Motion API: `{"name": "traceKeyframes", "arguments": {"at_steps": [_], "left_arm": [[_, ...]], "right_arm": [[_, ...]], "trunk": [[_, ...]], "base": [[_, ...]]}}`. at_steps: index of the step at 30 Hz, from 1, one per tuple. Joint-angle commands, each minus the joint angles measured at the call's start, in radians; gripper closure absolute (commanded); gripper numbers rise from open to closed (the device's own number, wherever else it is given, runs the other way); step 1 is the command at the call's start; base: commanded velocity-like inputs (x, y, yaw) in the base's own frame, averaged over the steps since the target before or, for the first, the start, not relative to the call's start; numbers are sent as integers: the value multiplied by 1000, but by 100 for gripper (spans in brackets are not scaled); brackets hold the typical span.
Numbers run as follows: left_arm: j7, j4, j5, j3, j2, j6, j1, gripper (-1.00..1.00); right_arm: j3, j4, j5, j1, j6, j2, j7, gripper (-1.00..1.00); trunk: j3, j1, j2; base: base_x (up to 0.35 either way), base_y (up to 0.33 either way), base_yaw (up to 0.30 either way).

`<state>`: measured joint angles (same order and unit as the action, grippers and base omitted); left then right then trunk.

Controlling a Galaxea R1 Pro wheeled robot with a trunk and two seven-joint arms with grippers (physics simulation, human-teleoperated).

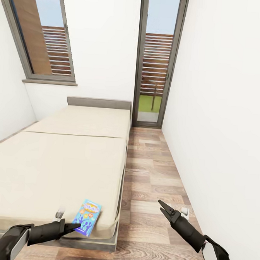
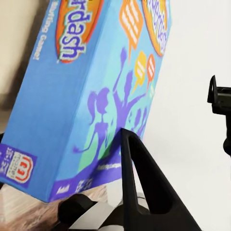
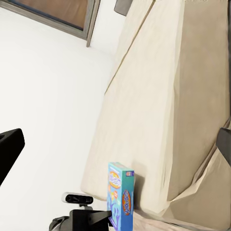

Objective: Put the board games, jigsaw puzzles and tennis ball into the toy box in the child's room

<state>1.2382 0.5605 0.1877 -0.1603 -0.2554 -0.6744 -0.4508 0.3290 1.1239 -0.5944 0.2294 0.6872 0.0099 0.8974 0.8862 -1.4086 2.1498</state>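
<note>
I am looking down at the bed point(image 1: 58, 160), where the blue game point(image 1: 86, 217) is held tilted above the near right corner of the mattress. My left pincer point(image 1: 72, 227) is gripping the game by its lower end, with the box between its fingers. My right pincer point(image 1: 164, 209) is hanging open over the wood floor point(image 1: 153, 178), well right of the bed.
</note>
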Motion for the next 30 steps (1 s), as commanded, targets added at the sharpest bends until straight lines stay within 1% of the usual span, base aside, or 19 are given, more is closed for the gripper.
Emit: {"name": "traceKeyframes", "arguments": {"at_steps": [1,30], "left_arm": [[0,1,18,-8,0,26,-12,100],[0,1,18,-7,-1,26,-12,100]], "right_arm": [[2,0,-2,1,6,1,2,-100],[2,-1,-1,0,6,1,1,-100]], "trunk": [[-3,4,-7],[-93,115,-210]], "base": [[0,0,0],[0,0,0]]}}
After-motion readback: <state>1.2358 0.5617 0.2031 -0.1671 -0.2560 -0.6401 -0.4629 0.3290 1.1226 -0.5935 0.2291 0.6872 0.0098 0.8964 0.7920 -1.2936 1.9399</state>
